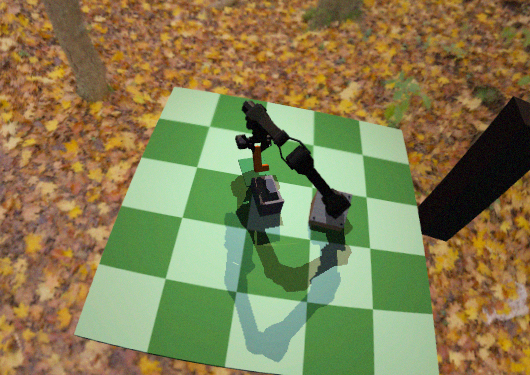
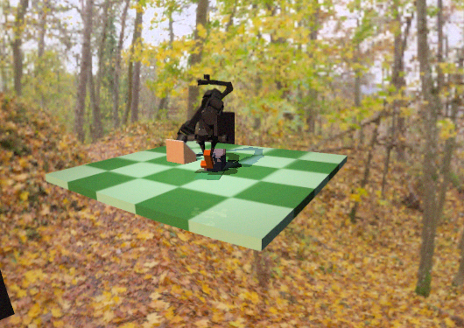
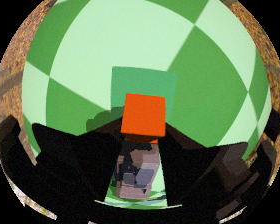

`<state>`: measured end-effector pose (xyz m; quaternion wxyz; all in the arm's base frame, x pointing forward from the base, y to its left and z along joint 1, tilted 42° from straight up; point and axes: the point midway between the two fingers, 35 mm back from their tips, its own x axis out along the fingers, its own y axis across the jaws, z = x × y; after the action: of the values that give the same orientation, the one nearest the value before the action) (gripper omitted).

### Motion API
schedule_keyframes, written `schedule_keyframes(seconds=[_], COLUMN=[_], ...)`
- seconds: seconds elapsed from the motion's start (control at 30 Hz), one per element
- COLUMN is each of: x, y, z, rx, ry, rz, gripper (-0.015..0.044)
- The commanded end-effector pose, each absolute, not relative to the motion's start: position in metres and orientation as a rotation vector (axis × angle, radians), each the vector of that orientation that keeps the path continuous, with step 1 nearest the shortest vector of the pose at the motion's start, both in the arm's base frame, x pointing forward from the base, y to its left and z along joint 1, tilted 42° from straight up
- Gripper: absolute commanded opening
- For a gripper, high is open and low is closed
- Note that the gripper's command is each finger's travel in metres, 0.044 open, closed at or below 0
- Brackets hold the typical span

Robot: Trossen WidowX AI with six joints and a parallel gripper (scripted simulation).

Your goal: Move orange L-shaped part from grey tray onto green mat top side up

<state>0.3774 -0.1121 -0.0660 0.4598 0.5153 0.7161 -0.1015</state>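
Note:
The orange L-shaped part (image 1: 258, 160) (image 2: 208, 157) (image 3: 143, 114) hangs upright from my gripper (image 1: 257, 147) (image 2: 207, 150) (image 3: 142, 122), long bar up and L-shaped end down. The gripper is shut on its upper end. The part is low, near the green mat (image 1: 244, 165) (image 2: 214, 177) (image 3: 143, 80); its exact height is hard to tell. In the wrist view the part covers the mat's near portion. The grey tray (image 1: 272, 208) (image 2: 221, 156) (image 3: 134, 191) stands beside the mat, with a dark, empty pocket on top in the top view.
The arm's base block (image 1: 325, 217) (image 2: 175, 151) stands on the checkered table top (image 1: 200, 307) (image 2: 166, 198), to the tray's right in the top view. A tall dark post (image 1: 480, 172) rises beyond the table's right edge in that view.

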Motion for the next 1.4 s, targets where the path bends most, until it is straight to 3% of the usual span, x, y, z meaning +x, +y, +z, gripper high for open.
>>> schedule_keyframes(seconds=[0.0, 0.8, 1.3, 1.37], x=[0.377, 0.375, 0.38, 0.38], y=[-0.107, -0.095, -0.122, -0.138], z=[-0.071, -0.085, -0.056, -0.036], rx=[1.277, 1.27, 1.272, 1.274], ry=[1.764, 1.766, 1.765, 1.764], rz=[-0.249, -0.249, -0.251, -0.252], gripper=[0.0, 0.0, 0.0394, 0.04])
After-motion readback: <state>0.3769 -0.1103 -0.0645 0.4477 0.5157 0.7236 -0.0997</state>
